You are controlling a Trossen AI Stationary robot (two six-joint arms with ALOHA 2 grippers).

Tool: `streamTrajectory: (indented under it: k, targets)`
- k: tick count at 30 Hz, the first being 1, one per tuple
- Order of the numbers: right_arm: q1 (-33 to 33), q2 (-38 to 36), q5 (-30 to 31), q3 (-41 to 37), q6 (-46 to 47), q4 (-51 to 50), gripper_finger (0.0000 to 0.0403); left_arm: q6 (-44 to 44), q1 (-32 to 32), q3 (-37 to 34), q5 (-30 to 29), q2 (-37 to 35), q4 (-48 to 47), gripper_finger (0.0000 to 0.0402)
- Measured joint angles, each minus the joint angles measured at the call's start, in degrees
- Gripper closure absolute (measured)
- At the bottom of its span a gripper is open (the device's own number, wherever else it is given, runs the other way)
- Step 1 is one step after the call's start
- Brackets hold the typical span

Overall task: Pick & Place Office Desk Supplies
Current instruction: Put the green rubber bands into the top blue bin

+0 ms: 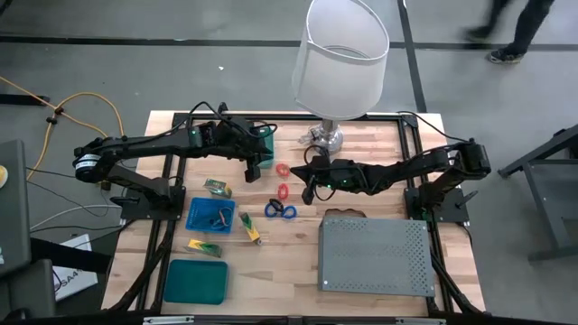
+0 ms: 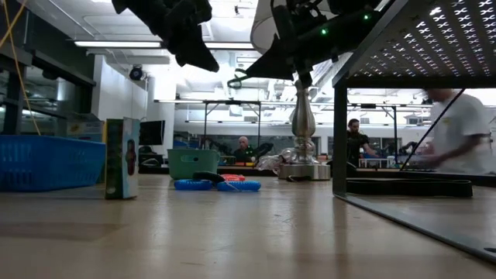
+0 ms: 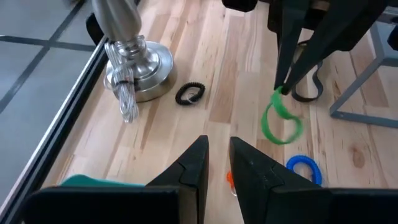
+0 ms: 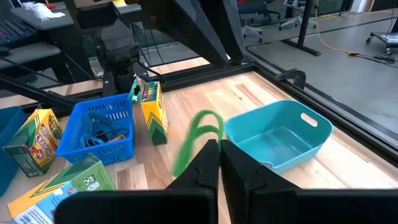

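A: So, how far along does the sorting look?

B: Partway, at a guess. The blue basket (image 1: 210, 215) already has dark loops lying in it, while the teal bin (image 1: 194, 281) near the table's front looks empty in the high view. Left out on the wood are a red loop (image 1: 283, 170), a second red one (image 1: 283, 191), a pair of blue rings (image 1: 280, 211), a black coiled ring (image 3: 189, 93) near the lamp base (image 1: 327, 138), and a few crayon boxes (image 1: 217, 188).

A: And the arms?

B: The right gripper (image 1: 310, 183) hangs above the middle of the table, its fingers pinched tight on a green loop (image 3: 280, 118), which dangles clear of the wood. The left gripper (image 1: 254, 168) hovers near the back, fingers nearly together with only a narrow gap, and nothing between them.

A: What does the green loop look like?

B: A thin, flat band, bright green, limp enough to hang in a loose oval from the fingertips. It will probably sway when carried.

A: What is left?

B: Likely dropping it in a bin, then gathering the rest.
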Motion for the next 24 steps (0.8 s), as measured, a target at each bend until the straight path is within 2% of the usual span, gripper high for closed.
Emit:
streamTrajectory:
  k: [10, 19, 24]
  targets:
    - [-0.1, 0.0, 0.0, 0.0, -0.5, 0.5, 0.0399, -1.9, 0.0, 0.0, 0.6, 0.1, 4.3, 0.0341]
    - [-0.2, 0.0, 0.0, 0.0, -1.7, 1.2, 0.0400, -2.2, -0.2, 0.0, 11.7, 0.1, 4.1, 0.0341]
    - [-0.2, -0.1, 0.0, 0.0, -3.0, 3.2, 0.0400, -2.4, -1.4, 0.0, 9.6, 0.2, 4.0, 0.0341]
